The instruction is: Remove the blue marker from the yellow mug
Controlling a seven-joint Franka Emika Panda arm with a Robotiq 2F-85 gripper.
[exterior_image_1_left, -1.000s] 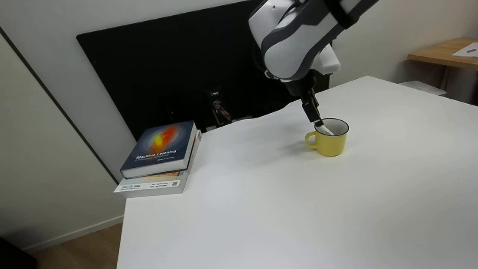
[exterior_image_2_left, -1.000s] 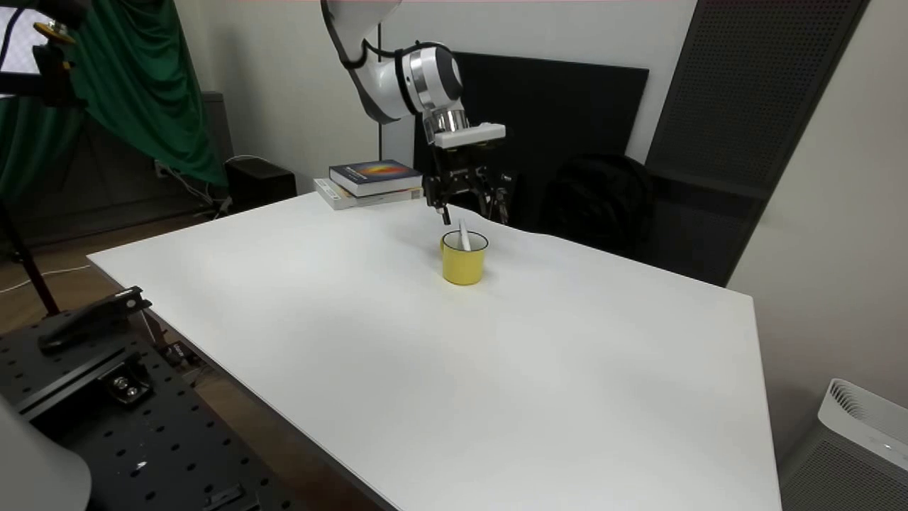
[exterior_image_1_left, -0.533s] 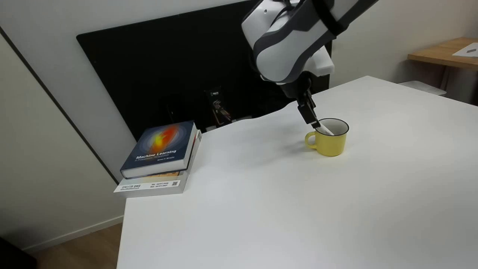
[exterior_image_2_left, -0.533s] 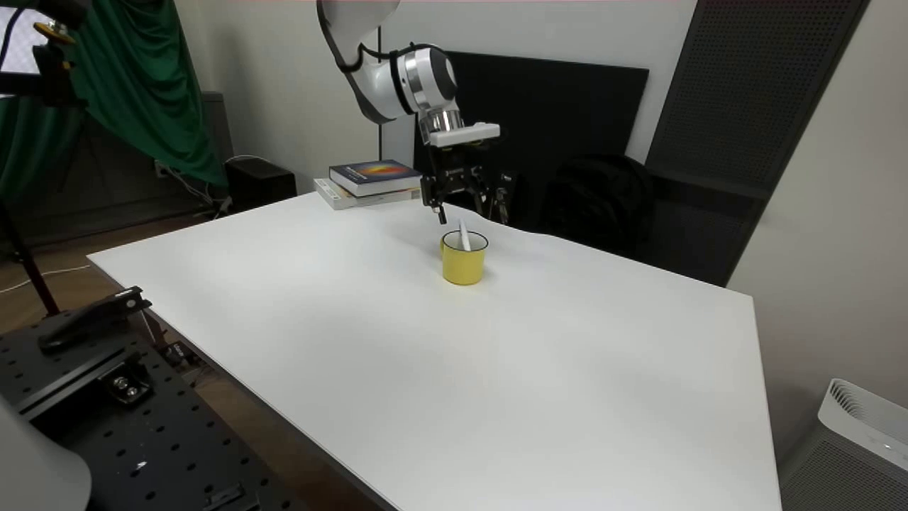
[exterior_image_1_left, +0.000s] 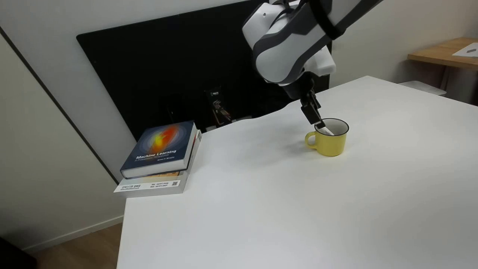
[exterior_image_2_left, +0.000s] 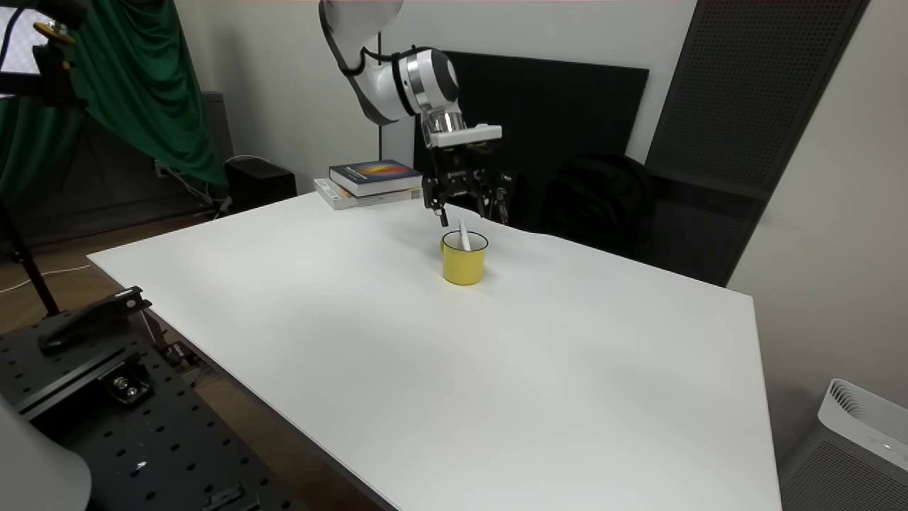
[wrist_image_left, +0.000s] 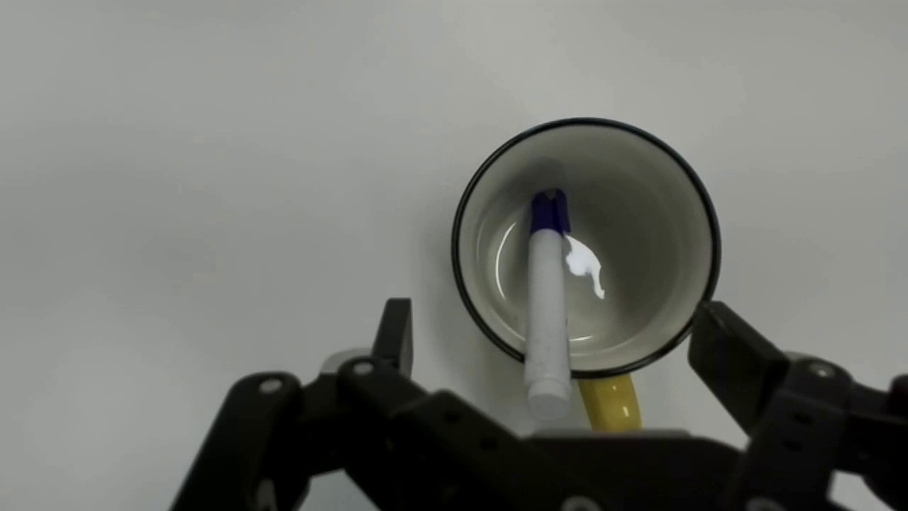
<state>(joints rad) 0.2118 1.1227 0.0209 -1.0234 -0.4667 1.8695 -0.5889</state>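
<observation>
The yellow mug stands upright on the white table in both exterior views (exterior_image_1_left: 331, 146) (exterior_image_2_left: 462, 268). In the wrist view, I look down into its pale inside and dark rim (wrist_image_left: 638, 199). The blue marker (wrist_image_left: 547, 305) leans in the mug, dark blue cap down at the bottom. Its white end sticks out over the rim on the handle side. It also shows in both exterior views (exterior_image_1_left: 327, 131) (exterior_image_2_left: 464, 237). My gripper (wrist_image_left: 553, 323) is open. Its fingers (wrist_image_left: 397, 333) stand wide apart on either side of the marker, not touching it. The right fingertip overlaps the mug's rim in this view.
Two stacked books (exterior_image_1_left: 160, 149) lie at a table corner; they also show in the other exterior view (exterior_image_2_left: 374, 177). A large dark panel (exterior_image_1_left: 179, 67) stands behind the table. The mug's yellow handle (wrist_image_left: 611, 403) lies under the gripper in the wrist view.
My gripper has shifted slightly away from the mug, then back toward it. It stays open. The mug and marker have not moved.
</observation>
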